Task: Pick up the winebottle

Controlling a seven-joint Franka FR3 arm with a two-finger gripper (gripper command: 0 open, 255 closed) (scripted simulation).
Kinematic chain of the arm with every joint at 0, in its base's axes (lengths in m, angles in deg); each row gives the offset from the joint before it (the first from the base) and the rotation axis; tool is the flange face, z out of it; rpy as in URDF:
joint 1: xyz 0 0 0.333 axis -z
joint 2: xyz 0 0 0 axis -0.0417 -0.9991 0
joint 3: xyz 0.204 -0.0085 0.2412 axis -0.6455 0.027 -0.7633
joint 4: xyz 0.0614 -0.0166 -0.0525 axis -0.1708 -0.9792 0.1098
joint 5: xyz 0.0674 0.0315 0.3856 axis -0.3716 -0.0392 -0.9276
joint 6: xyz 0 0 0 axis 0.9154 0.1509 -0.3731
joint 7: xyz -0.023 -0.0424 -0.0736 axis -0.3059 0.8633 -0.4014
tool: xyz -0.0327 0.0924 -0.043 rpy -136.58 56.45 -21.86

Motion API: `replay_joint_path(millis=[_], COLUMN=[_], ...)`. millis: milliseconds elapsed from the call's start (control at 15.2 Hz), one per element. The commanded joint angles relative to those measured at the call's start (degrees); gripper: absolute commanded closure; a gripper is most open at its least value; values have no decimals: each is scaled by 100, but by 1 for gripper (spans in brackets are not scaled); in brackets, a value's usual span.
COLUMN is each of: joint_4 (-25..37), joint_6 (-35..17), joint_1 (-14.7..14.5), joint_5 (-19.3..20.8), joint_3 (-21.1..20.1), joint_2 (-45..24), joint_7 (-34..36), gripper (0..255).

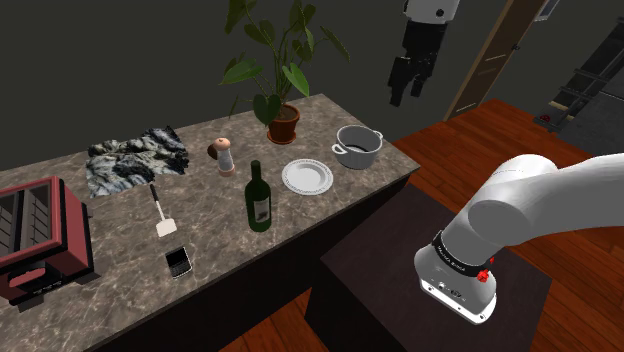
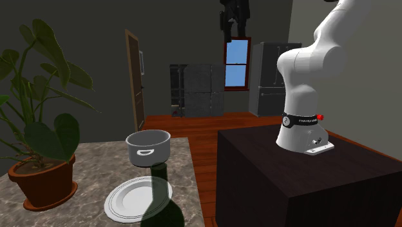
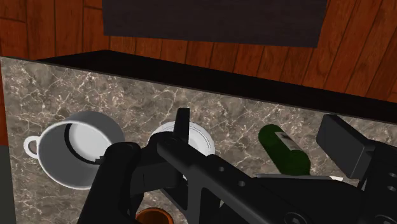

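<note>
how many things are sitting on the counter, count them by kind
green wine bottle: 1
white plate: 1
grey pot: 1
potted plant: 1
shaker: 1
spatula: 1
phone: 1
crumpled cloth: 1
red toaster: 1
brown round thing: 1
total: 10

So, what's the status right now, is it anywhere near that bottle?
Gripper open, high above the counter, holding nothing. Green wine bottle upright on the counter, untouched. White plate beside it, not touching.
</note>
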Motion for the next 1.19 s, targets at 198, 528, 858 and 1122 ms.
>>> replay_joint_path(millis=[198,528,858,1122], joint_4=[-216,-414,-401,-237], joint_6=[-576,-1549,-2503,-3216], joint_1=[-101,-264,-394,-463], joint_5=[-168,-394,-519,-508], joint_3=[-225,-601,-975,-1264], joint_2=[-248,-832,-1603,-2327], joint_7=[245,637,1032,1375], gripper=[0,0,0,0])
